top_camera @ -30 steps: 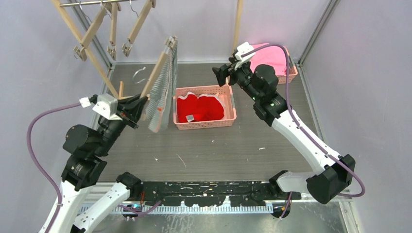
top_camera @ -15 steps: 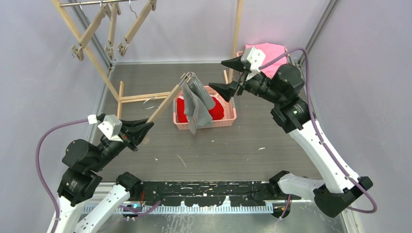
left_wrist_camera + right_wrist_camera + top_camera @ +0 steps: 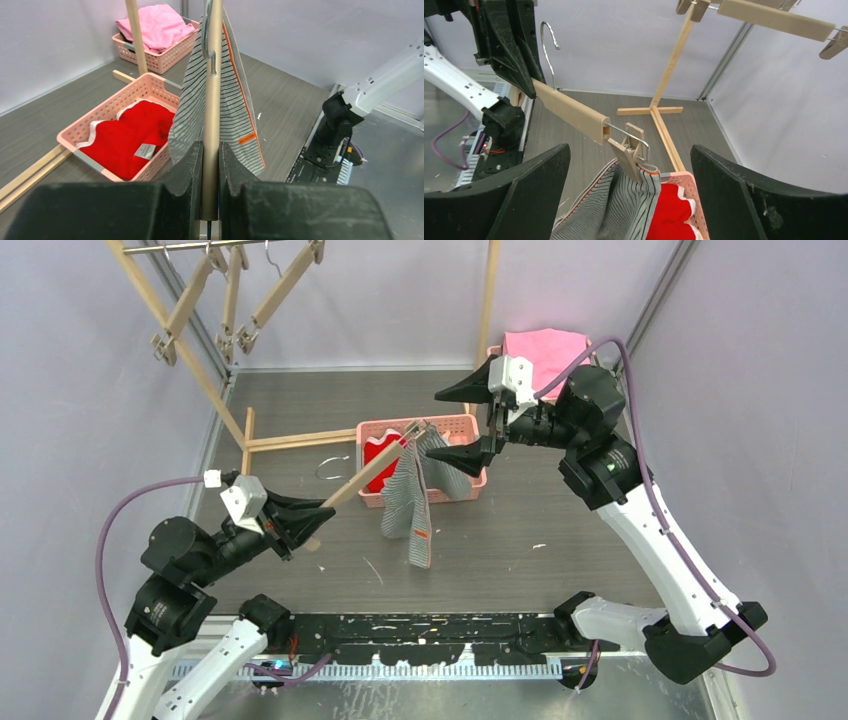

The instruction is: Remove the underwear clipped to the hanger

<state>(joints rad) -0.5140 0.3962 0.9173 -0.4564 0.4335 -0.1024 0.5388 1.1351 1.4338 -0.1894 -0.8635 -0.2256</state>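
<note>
A wooden hanger [image 3: 365, 472] slants up across the table, and my left gripper [image 3: 315, 523] is shut on its near end [image 3: 212, 100]. Grey-and-white striped underwear [image 3: 405, 505] hangs from the clip [image 3: 629, 152] at the hanger's far end, over the front rim of a pink basket [image 3: 400, 424]. Red underwear with white trim [image 3: 375, 452] lies in that basket. My right gripper [image 3: 437, 426] is open wide, one finger on each side of the clip end, touching nothing. In the left wrist view the striped underwear [image 3: 232, 115] drapes over both sides of the bar.
A wooden drying rack with empty clip hangers [image 3: 235, 300] stands at the back left; its base rails [image 3: 290, 440] lie on the table beside the basket. A second basket with bright pink cloth [image 3: 545, 348] sits at the back right, behind my right arm.
The left arm swung the hanger down and to the right, carrying the striped underwear over the basket front. The right gripper opened wider and moved around the clip end.
</note>
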